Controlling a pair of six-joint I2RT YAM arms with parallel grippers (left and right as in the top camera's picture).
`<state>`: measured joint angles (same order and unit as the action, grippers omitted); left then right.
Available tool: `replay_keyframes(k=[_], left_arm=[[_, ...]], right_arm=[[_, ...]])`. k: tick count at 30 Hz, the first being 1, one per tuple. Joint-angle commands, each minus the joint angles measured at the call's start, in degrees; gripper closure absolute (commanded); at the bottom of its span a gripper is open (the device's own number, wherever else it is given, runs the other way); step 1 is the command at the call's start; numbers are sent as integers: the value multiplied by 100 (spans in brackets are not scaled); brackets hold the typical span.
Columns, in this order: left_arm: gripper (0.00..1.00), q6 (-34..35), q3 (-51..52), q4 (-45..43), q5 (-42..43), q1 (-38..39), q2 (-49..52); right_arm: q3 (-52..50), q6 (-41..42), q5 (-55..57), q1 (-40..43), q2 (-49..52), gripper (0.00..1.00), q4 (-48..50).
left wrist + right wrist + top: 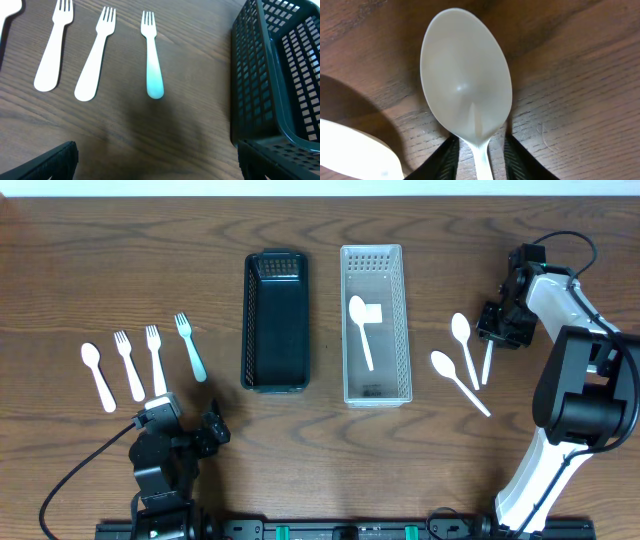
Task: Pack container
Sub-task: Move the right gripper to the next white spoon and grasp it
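Two baskets stand side by side at the middle of the overhead frame, the left basket (275,330) just beside the right basket (392,355). An inner spoon (364,340) lies in the right basket, bowl toward the top. At the left of the frame, a left spoon (97,375) and three forks (156,365) lie in a row. At the right, an upper spoon (467,357) lies above a lower spoon (465,388), with a third spoon (487,363) just right of them.

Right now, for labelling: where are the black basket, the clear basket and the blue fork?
black basket (247,320): overhead view, left wall.
clear basket (345,330): overhead view, left wall.
blue fork (154,70): left wrist view, handle.
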<state>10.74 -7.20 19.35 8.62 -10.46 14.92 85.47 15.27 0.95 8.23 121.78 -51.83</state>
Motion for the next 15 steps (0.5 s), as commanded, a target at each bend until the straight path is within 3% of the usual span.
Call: replay_keyframes(k=[1, 7, 15], left_arm=[[2, 55, -13, 72, -2, -33, 20], [2, 55, -13, 72, -2, -33, 20], [2, 55, -13, 70, -2, -33, 20]], right_arm=[[-133, -9, 7, -37, 55, 71, -15], [-133, -9, 7, -37, 55, 82, -20], [-133, -7, 4, -37, 55, 88, -17]])
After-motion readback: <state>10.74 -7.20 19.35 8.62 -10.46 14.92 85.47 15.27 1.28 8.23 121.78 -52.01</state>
